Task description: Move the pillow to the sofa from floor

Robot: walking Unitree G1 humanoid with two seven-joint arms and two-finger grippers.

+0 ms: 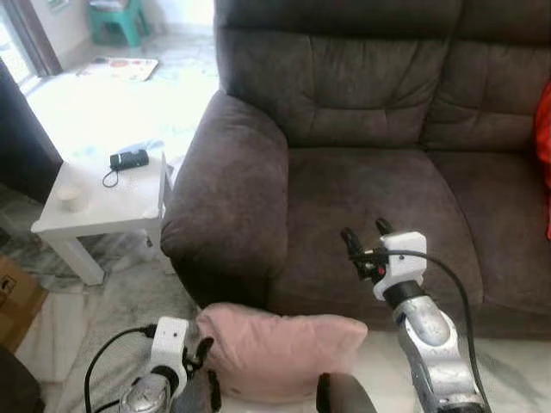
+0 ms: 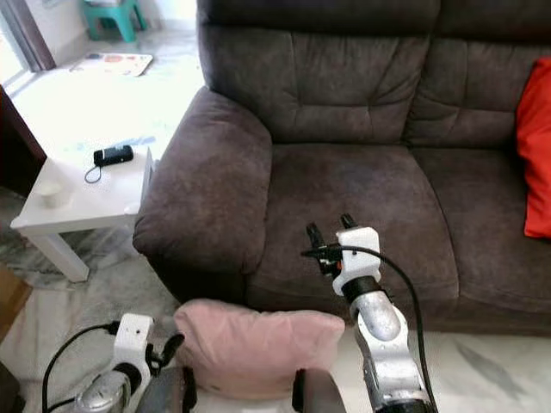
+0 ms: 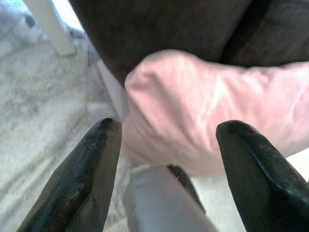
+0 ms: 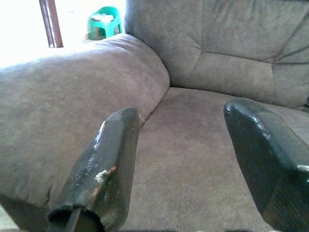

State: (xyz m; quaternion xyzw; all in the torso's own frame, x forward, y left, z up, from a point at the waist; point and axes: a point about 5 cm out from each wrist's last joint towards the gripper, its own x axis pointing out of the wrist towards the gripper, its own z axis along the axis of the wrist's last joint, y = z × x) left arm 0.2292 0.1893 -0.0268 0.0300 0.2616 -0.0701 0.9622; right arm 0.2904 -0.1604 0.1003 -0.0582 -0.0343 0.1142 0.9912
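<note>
Pink pillow [image 1: 280, 346] on the floor [image 1: 129, 301] against the sofa [image 1: 362, 198] front, left pincer [image 3: 164, 159] spread wide beside it for grasping, right pincer [image 1: 363, 237] wide over the seat.

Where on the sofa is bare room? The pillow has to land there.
The left seat cushion, between the armrest and the centre seam, is bare. The far right end is crowded by the red cushion. The pink pillow lies on the floor.

white side table [image 1: 129, 206] – black device [image 1: 129, 158], small cup [image 1: 72, 199] | green stool [image 1: 119, 17] | red cushion [image 2: 537, 146]
</note>
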